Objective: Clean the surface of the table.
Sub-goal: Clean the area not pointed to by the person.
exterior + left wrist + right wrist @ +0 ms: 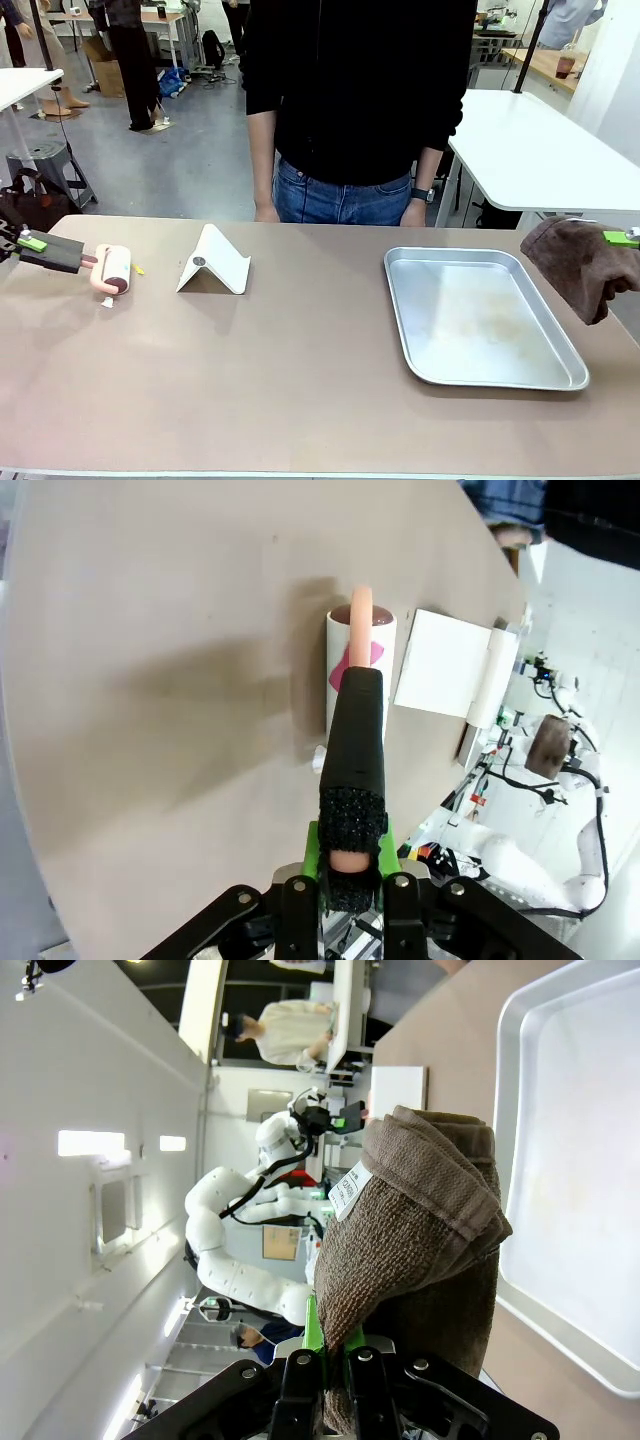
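Note:
The beige-brown table (300, 380) spans the front view. At its far left, my left gripper (30, 243) is shut on the black foam handle (357, 740) of a lint roller (112, 270), whose white roll rests on the tabletop (150, 680). In the left wrist view the left gripper (345, 868) clamps the handle's end, with the roll (358, 665) straight ahead. At the far right, my right gripper (620, 238) is shut on a brown cloth (580, 265) that hangs above the table's right edge. The right wrist view shows the cloth (420, 1220) bunched up from the right gripper (335, 1350).
A shiny metal tray (480, 365) lies on the right half, beside the cloth; its rim (505, 1110) is close. A white folded stand (213, 262) sits left of centre. Small scraps (138, 269) lie by the roller. A person in black (350, 100) stands at the far edge.

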### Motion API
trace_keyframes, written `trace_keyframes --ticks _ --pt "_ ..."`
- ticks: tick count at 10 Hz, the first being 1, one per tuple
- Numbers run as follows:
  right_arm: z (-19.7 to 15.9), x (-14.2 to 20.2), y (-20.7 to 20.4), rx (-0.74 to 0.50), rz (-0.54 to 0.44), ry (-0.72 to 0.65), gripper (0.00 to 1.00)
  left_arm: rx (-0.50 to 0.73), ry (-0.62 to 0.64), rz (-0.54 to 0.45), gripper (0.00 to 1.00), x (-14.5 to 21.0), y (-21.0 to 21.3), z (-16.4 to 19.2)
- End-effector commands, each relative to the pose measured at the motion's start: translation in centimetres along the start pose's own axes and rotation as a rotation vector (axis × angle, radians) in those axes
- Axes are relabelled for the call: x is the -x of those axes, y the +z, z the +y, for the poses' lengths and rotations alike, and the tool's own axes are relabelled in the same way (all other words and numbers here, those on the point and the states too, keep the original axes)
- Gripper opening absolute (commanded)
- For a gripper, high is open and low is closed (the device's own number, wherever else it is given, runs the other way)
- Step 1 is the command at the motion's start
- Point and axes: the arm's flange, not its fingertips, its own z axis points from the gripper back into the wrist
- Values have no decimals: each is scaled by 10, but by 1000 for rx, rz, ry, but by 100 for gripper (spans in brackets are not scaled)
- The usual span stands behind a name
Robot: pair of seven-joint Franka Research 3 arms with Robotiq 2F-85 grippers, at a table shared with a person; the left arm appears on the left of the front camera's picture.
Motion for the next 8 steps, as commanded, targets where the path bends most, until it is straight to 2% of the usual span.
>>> trace_keyframes --ticks 1,8 --pt "5 -1 4 -14 4 -3 7 -9 14 38 22 -10 -14 -10" --pt "5 -1 4 -14 4 -3 7 23 2 15 22 -30 -38 -56"
